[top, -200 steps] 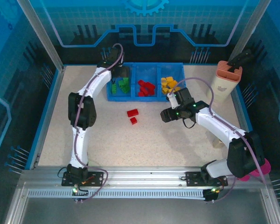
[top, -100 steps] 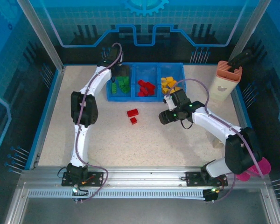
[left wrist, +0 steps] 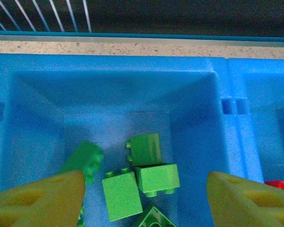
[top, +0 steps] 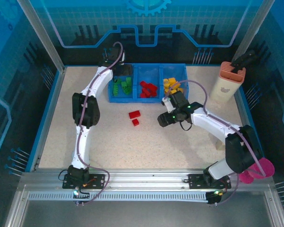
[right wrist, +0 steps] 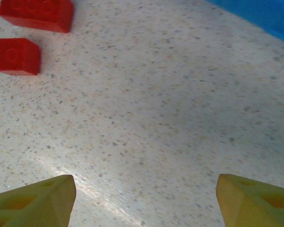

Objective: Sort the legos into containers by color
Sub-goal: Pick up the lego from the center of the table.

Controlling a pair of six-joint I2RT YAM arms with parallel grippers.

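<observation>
The blue tray (top: 156,65) stands at the back with three compartments. Green legos (top: 122,87) lie in the left one, red legos (top: 149,89) in the middle, yellow legos (top: 171,85) in the right. My left gripper (top: 124,74) hangs open above the green compartment (left wrist: 104,94); several green bricks (left wrist: 157,178) lie below its fingers (left wrist: 38,198). Two red bricks rest loose on the table, a longer one (top: 134,114) and a small one (top: 135,122). My right gripper (top: 162,118) is open and empty over bare table, right of them; the longer brick (right wrist: 37,13) and the small brick (right wrist: 17,56) sit at upper left.
A tall beige-and-salmon holder (top: 229,82) stands at the back right. A pink cup (top: 255,172) sits by the right arm's base. The tray's near wall (right wrist: 265,14) lies ahead and mostly to the left of the right gripper. A raised blue rim borders the table.
The right gripper has slid left and a little nearer, closing the distance to the two loose red bricks. The left arm has hardly moved.
</observation>
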